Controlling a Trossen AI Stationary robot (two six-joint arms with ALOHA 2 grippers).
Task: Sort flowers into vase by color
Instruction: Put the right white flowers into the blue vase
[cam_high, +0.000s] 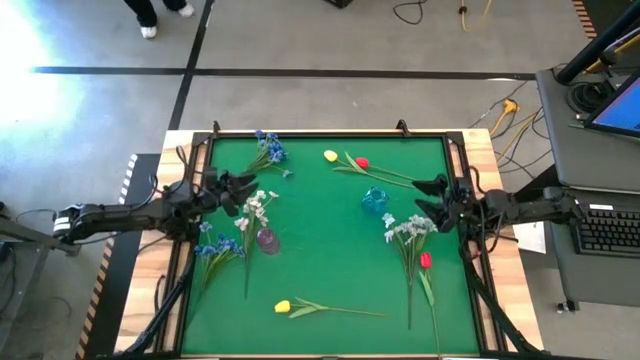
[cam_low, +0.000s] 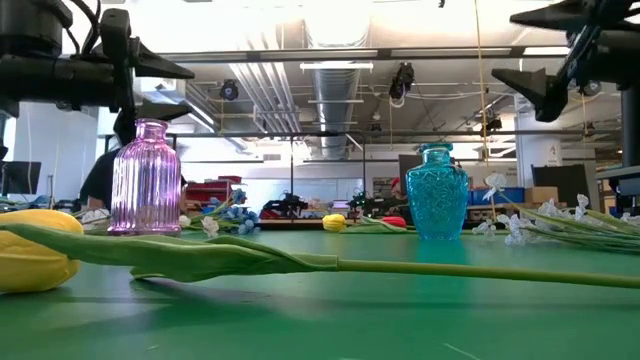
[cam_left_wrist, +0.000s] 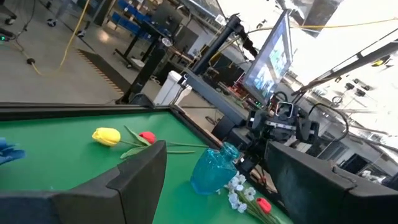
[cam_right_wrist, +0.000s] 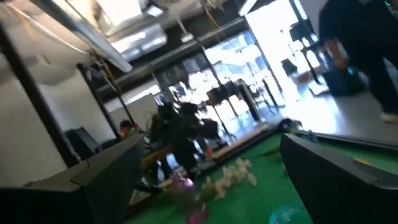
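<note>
- Left gripper (cam_high: 248, 187): jaws partly open, empty, above the white flowers (cam_high: 255, 207) beside the pink vase (cam_high: 267, 240).
- Right gripper (cam_high: 425, 196): jaws fully apart, empty, near the blue vase (cam_high: 375, 200).
- All flowers lie on the green mat (cam_high: 330, 265).

The high view looks straight down from far above, taking in the whole green bench (cam_high: 330, 250) and the floor around it. The low view sits at bench-top height, facing level across it into the room, very near a yellow flower (cam_low: 35, 250). Each wrist view looks forward past its own dark fingers (cam_left_wrist: 134, 177) across the bench toward the opposite arm. The high, low and left wrist views share the blue vase (cam_high: 374, 200); the purple vase (cam_low: 146, 178) appears in the high, low and right wrist views.
</note>
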